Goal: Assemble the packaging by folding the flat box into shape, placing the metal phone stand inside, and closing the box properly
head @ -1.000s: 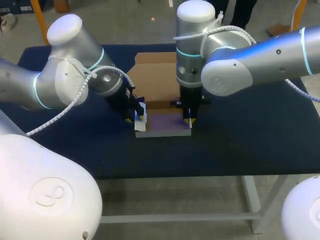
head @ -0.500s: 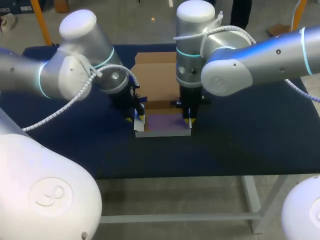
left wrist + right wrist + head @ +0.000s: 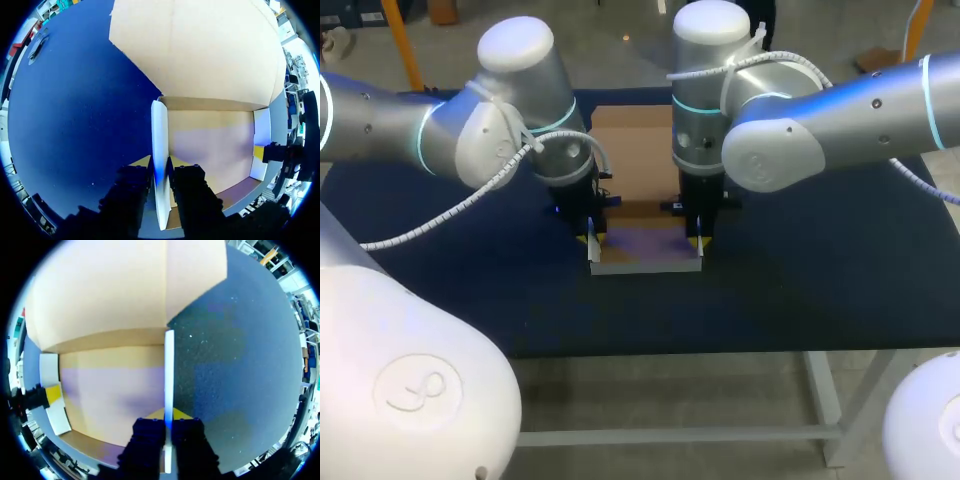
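Observation:
The cardboard box [image 3: 645, 252] lies open mid-table, its brown lid flap [image 3: 635, 150] flat behind it. My left gripper [image 3: 590, 240] points down at the box's left white side wall [image 3: 160, 125]; its fingers press that upright wall from both sides [image 3: 160, 167]. My right gripper [image 3: 698, 240] is shut on the right side wall [image 3: 169, 370], which also stands upright between its fingers [image 3: 168, 422]. The box floor [image 3: 210, 145] is bare. A metal phone stand shows on the table at the upper left of my left wrist view.
The dark blue table [image 3: 820, 270] spreads wide around the box. Both arms hang close over the box's two ends. The lid flap [image 3: 200, 50] reaches toward the table's far edge.
My left arm has swung in toward the box and turned upright. Its fingers have narrowed onto the left side wall, which now stands up. The right arm has kept still.

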Robot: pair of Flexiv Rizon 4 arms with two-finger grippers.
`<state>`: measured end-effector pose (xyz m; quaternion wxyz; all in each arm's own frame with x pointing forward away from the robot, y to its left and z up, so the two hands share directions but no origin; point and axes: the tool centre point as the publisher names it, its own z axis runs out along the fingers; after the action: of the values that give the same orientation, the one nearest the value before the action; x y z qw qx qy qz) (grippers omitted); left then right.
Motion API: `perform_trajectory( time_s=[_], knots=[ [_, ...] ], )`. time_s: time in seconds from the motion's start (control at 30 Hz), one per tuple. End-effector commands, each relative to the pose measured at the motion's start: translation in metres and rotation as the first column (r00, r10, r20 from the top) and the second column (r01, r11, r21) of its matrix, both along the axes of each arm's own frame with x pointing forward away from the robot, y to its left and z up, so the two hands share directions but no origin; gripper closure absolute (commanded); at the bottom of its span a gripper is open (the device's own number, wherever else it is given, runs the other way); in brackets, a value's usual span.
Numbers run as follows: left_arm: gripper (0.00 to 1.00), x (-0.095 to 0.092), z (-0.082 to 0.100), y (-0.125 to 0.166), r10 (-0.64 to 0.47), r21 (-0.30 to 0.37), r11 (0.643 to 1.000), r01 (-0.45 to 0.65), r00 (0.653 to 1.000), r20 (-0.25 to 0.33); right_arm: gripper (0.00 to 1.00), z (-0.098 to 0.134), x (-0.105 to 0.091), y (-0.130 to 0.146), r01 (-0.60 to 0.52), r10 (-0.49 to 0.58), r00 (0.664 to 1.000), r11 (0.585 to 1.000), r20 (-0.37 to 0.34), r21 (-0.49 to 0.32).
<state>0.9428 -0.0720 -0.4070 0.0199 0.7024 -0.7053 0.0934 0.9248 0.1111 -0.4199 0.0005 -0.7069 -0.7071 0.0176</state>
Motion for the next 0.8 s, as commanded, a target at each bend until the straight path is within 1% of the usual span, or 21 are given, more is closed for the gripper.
perform_trajectory(
  time_s=[0.03,0.07,0.13,0.5,0.8],
  knots=[
    [0.87,0.0,-0.0007,-0.0001,0.023,0.183,0.983,-0.024,1.0,0.005,1.0,-0.0019,0.0013,0.0008,-0.001,0.001,1.0,1.0,-0.005,-0.003],
    [0.93,-0.0002,-0.0006,0.0,0.024,0.183,0.983,-0.024,1.0,0.005,1.0,-0.0019,0.0013,0.0008,-0.001,0.001,1.0,1.0,-0.005,-0.003],
    [1.0,-0.0006,-0.0007,0.0004,0.025,0.184,0.983,-0.025,1.0,0.005,1.0,-0.0019,0.0013,0.0008,-0.001,0.001,1.0,1.0,-0.005,-0.003],
    [1.0,-0.0036,-0.0024,-0.0008,0.022,0.189,0.982,-0.023,1.0,0.006,1.0,-0.0019,0.0013,0.0008,-0.001,0.001,1.0,1.0,-0.005,-0.003],
    [1.0,-0.0065,0.0013,-0.0006,0.022,0.201,0.979,-0.026,1.0,0.019,1.0,-0.0019,0.0013,0.0008,-0.001,0.001,1.0,1.0,-0.005,-0.003]
  ],
)
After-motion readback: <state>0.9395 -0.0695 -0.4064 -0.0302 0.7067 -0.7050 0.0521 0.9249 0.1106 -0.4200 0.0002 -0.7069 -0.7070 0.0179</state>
